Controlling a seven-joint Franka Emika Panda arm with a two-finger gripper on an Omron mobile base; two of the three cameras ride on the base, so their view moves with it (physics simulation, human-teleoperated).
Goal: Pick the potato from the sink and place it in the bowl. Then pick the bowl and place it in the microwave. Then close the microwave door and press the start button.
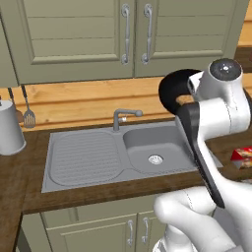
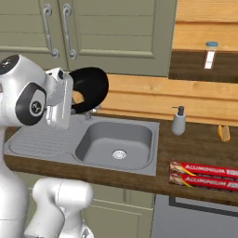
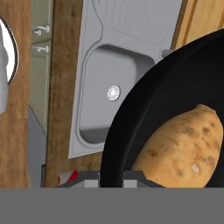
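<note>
Closest to the hand camera, the round, deep, glossy black bowl (image 3: pixel 144 109) looms large, with the oblong orange-tan potato (image 3: pixel 183 146) lying inside it against the near wall. At the bottom of that view the two-finger gripper (image 3: pixel 109 178) has its dark tips narrowly set on either side of the bowl's rim, pinching it, so the bowl hangs from the hand.

From the base cameras, going by size: pale green panelled cabinet doors (image 1: pixel 78 34) with steel handles span the wall above a warm wooden backsplash. Below them the grey matte sink (image 2: pixel 116 139), with one rectangular basin, a round steel drain, a ribbed drainboard and a grey faucet (image 1: pixel 123 117), sits in a dark wooden counter (image 2: pixel 195 148). The bowl (image 2: pixel 93 86) is held up in the air above the basin's back edge, tilted on its side, a bit of the potato (image 2: pixel 78 97) showing at its lower rim.

On the counter right of the sink lie red aluminium foil boxes (image 2: pixel 204 174), then a grey soap dispenser (image 2: pixel 178 121).
</note>
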